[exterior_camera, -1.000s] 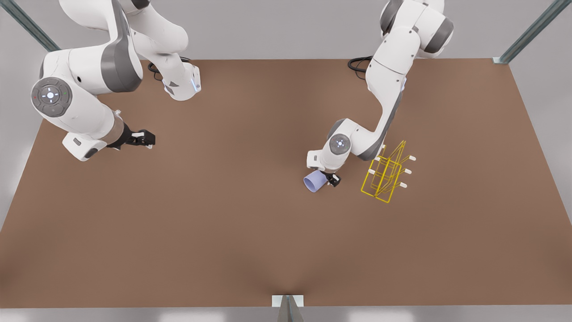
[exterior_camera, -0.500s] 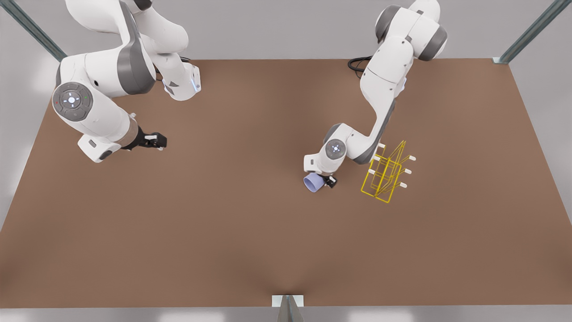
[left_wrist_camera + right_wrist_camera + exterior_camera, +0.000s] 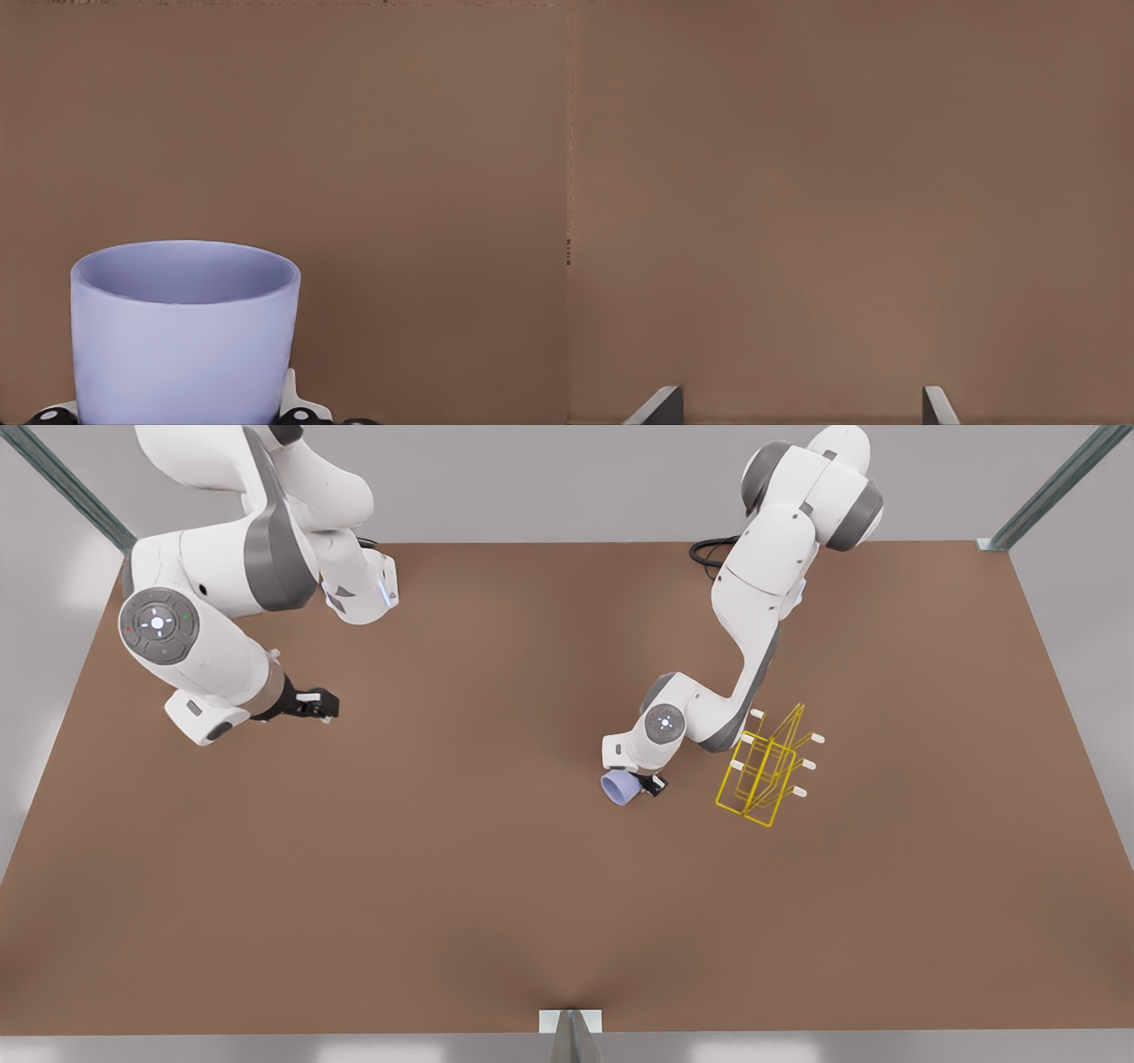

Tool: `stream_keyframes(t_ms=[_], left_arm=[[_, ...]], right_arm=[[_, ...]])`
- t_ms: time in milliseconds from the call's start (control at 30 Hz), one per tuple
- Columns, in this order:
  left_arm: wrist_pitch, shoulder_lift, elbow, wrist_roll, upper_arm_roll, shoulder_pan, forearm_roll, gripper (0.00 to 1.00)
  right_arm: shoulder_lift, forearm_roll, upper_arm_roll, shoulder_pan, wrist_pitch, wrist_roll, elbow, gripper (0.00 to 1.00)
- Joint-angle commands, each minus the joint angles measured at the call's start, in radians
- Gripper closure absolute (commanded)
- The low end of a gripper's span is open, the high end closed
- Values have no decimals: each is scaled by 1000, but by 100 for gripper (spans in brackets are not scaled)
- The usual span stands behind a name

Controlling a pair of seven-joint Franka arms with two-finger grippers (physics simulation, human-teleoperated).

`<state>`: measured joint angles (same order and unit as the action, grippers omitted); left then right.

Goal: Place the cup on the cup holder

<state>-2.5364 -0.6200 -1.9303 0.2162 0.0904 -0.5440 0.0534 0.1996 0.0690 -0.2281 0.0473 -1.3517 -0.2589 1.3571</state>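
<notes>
The left gripper [image 3: 640, 784] is pinching the small, smooth, pale lavender-blue cup [image 3: 620, 786], its fingers pressing the cup's walls from either side. In the left wrist view the cup [image 3: 184, 332] is sitting between the dark fingertips [image 3: 301, 414], its open mouth facing away from the wrist. This gripper is holding the cup over the brown tabletop [image 3: 496, 886], near the bright yellow thin-wire cup holder [image 3: 764, 772] with white-capped prongs, which is standing apart from it toward the front view's right. Cup and rack are not touching.

The right gripper [image 3: 317, 705] is waiting over bare table on the front view's left, well apart from cup and rack. In the right wrist view its two grey fingertips [image 3: 657, 407] are standing spread wide with nothing between them.
</notes>
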Motion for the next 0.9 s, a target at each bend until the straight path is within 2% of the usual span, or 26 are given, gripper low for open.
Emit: stream_keyframes(t_ms=[0,133,200,267,367,433,467,567,667,767,867], left_arm=[[2,2,1,-20,0,-1,2,18],[15,16,1,-20,0,-1,3,19],[94,29,31,-18,-1,-1,2,19],[211,40,68,-11,-1,-1,0,19],[583,46,217,-11,-3,-5,-99,19],[942,40,367,54,-1,-39,-309,19],[1051,40,405,127,-1,-42,-401,19],[1311,32,438,385,-1,-145,-878,19],[1452,3,438,719,-1,-197,-1322,19],[1522,-55,436,951,-1,-212,-1598,19],[1584,-78,436,1012,-1,-217,-1655,19]], right_arm=[[0,0,0,-1,0,-29,-1,0],[0,0,0,-1,0,-29,-1,0],[0,0,0,-1,0,-29,-1,0],[0,0,0,0,0,-28,-1,0],[0,0,0,-1,0,-29,-1,0],[0,0,0,0,0,-29,-1,0],[0,0,0,-1,0,-29,-1,0],[0,0,0,-1,0,-29,-1,0],[0,0,0,-1,0,-29,-1,0],[0,0,0,-1,0,-29,-1,0],[0,0,0,0,0,-29,-1,0]])
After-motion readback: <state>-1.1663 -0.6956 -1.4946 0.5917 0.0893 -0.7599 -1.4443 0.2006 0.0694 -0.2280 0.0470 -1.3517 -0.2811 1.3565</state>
